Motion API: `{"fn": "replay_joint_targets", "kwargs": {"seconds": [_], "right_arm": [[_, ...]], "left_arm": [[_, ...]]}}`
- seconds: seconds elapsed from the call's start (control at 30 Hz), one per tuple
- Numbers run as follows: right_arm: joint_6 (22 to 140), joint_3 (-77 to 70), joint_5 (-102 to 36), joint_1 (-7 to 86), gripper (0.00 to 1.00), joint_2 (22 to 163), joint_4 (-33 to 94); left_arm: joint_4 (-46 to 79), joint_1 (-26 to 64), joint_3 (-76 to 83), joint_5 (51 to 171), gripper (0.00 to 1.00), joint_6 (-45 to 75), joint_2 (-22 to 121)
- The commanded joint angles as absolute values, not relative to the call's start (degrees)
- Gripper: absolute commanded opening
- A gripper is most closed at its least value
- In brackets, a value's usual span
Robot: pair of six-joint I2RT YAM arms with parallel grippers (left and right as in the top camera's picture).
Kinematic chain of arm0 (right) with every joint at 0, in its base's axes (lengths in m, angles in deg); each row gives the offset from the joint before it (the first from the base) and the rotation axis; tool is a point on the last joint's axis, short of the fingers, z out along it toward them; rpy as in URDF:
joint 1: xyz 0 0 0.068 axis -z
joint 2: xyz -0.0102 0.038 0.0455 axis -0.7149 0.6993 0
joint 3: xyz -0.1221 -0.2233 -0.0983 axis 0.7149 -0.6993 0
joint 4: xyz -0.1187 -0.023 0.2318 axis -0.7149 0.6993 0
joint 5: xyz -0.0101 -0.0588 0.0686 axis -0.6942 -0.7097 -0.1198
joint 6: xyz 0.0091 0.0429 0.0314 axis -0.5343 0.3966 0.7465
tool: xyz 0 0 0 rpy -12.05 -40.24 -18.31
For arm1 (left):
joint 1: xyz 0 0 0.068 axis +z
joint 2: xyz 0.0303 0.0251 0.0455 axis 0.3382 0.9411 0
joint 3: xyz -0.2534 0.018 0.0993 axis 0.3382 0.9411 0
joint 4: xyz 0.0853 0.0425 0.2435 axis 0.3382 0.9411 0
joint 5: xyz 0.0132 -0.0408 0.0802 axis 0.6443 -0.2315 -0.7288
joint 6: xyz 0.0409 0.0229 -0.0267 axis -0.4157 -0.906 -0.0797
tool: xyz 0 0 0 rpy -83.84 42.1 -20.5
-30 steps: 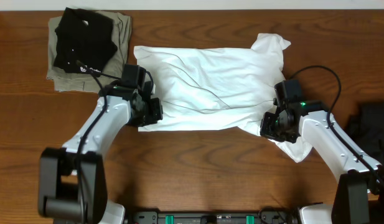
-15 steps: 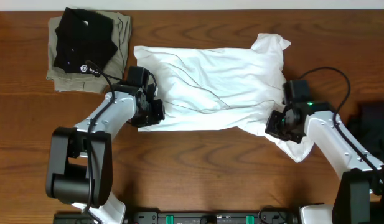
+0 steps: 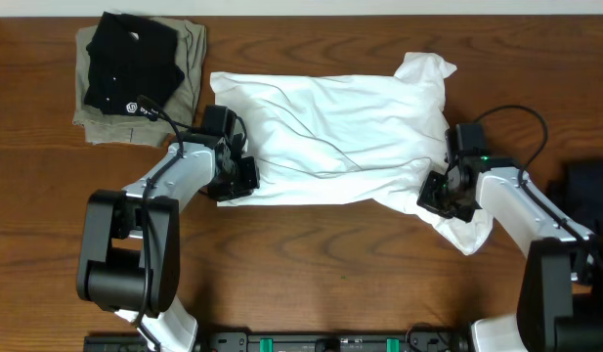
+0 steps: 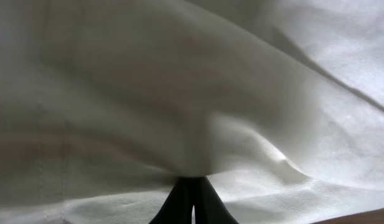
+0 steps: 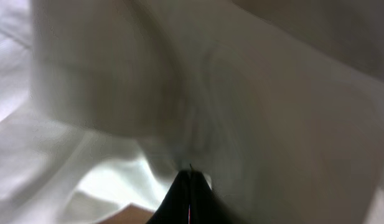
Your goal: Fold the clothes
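Note:
The clothes, a wrinkled white T-shirt [image 3: 330, 132], lie spread across the middle of the table. My left gripper [image 3: 245, 176] sits at the shirt's lower left edge. In the left wrist view its fingers [image 4: 182, 200] are pressed together and a fold of the white fabric [image 4: 179, 93] bunches at their tips. My right gripper [image 3: 436, 196] is at the shirt's lower right, beside the sleeve that hangs toward the front. Its gripper tips [image 5: 190, 174] are shut, with white cloth [image 5: 117, 93] gathered over them.
A folded black shirt [image 3: 130, 59] lies on a folded khaki garment [image 3: 191, 54] at the back left. A dark cloth [image 3: 589, 191] shows at the right edge. Bare wooden table [image 3: 330, 264] lies in front of the shirt.
The right gripper has closed fully on the fabric and its arm shifted slightly to the right. The left gripper moved down a little, staying shut.

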State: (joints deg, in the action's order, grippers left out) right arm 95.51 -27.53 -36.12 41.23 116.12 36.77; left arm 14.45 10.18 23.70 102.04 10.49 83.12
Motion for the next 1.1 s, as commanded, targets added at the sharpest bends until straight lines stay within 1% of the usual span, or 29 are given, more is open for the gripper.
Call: {"fn": "replay_joint_targets", "kwargs": {"seconds": [0.0,0.27,0.37,0.67,0.87,1.07], "right_arm": [[96.41,-27.90,-36.10,42.12,0.02,118.27,35.90],[96.39,-27.90,-36.75,45.18,0.01,123.95,32.58],[95.88,-27.90,-36.73,47.83,0.02,124.43,31.42],[91.34,-27.71,-36.73,55.41,0.01,124.43,30.37],[88.43,-25.67,-36.77,57.66,0.01,124.43,30.50],[86.77,-19.44,-36.75,59.46,0.02,124.43,32.99]], "left_arm": [[14.38,10.09,24.07,101.69,0.06,11.03,85.77],[15.54,12.83,24.07,101.21,0.06,11.08,86.03],[17.33,15.21,24.07,99.22,0.06,11.86,86.03],[18.38,21.48,24.07,99.13,0.06,11.84,86.03],[19.34,21.72,24.07,99.13,0.06,11.80,86.03],[21.75,21.74,24.07,99.13,0.06,11.91,86.03]]}}
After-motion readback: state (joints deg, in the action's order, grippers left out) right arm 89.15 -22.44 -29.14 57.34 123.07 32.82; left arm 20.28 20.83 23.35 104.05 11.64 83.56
